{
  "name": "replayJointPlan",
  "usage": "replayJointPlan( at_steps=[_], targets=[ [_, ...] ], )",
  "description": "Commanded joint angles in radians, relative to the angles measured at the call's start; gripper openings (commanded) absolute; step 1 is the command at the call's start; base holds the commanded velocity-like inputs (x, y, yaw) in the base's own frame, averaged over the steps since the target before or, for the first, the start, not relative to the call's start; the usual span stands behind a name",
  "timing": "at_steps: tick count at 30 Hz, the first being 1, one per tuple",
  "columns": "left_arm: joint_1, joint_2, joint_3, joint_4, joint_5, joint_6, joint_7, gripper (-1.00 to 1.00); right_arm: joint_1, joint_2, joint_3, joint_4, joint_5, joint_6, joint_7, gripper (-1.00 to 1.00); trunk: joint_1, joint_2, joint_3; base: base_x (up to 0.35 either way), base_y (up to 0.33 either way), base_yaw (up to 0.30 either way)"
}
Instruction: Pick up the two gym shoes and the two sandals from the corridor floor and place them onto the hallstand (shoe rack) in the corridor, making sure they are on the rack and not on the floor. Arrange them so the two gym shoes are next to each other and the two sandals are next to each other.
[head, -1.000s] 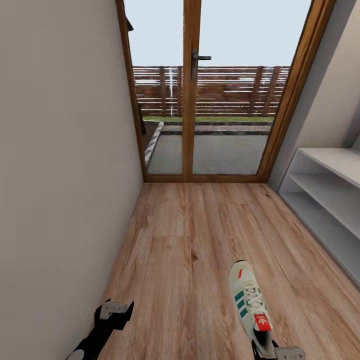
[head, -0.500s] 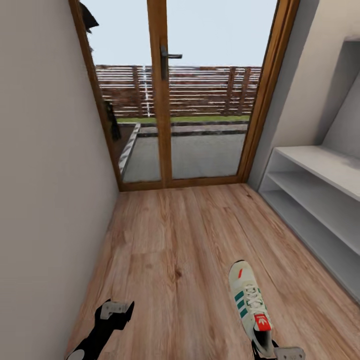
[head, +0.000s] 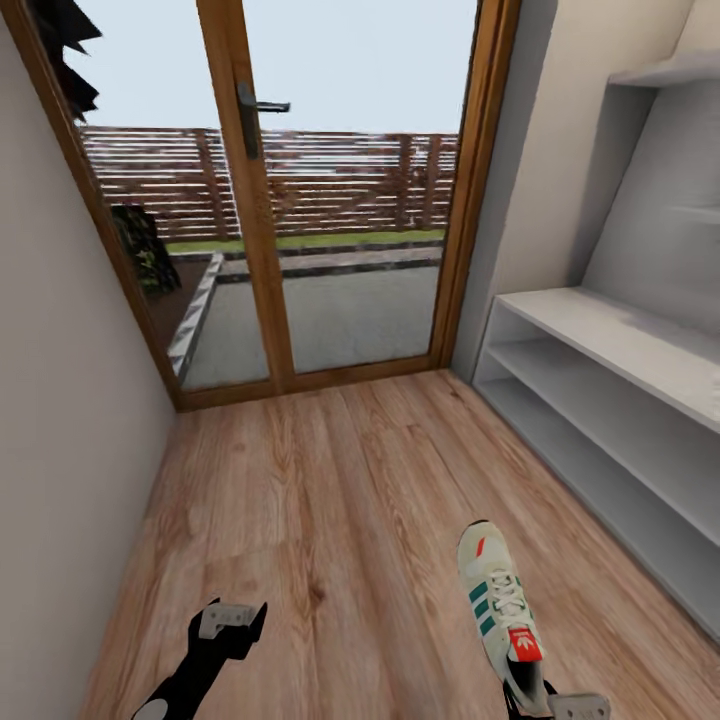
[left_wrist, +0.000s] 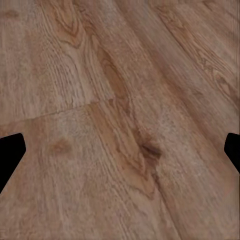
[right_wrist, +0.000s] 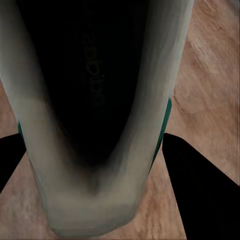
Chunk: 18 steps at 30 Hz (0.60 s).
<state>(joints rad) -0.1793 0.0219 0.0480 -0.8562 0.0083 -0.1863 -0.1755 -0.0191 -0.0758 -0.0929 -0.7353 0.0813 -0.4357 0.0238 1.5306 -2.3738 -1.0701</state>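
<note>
While our right gripper (head: 535, 700) pinches the white green-striped lace-up gym shoe (head: 497, 598) by its heel, toe pointing ahead, the pale-grey open-shelved hallstand (head: 610, 400) stands to the shoe's right; our left gripper (head: 232, 618) hangs spread and empty.

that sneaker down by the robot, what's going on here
The right hand grips a white gym shoe by its heel, toe pointing ahead over the wood floor. The left hand is open with nothing in it. The pale-grey shoe rack stands to the robot's right, its visible shelves bare.
</note>
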Motion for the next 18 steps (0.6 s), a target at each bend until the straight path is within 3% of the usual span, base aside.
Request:
replayJointPlan(
  at_steps=[1,9,18],
  targets=[
    [0.0,0.0,0.004,0.0,0.001,-0.002,-0.007,1.0,-0.001,0.001,-0.004,0.001,0.008,-0.003,0.002,-1.0,0.0,0.0,-0.001,0.339,-0.001,-0.273],
    [0.0,0.0,0.006,0.0,0.001,-0.002,-0.007,1.0,-0.001,0.001,-0.004,0.001,0.008,-0.003,0.002,-1.0,0.0,0.0,-0.001,0.338,0.058,-0.08],
    [0.0,-0.002,0.008,0.0,0.001,-0.003,-0.007,1.0,0.0,0.002,-0.004,0.002,0.008,-0.003,0.002,-1.0,0.0,0.0,-0.001,0.3,0.201,-0.004]
  ],
)
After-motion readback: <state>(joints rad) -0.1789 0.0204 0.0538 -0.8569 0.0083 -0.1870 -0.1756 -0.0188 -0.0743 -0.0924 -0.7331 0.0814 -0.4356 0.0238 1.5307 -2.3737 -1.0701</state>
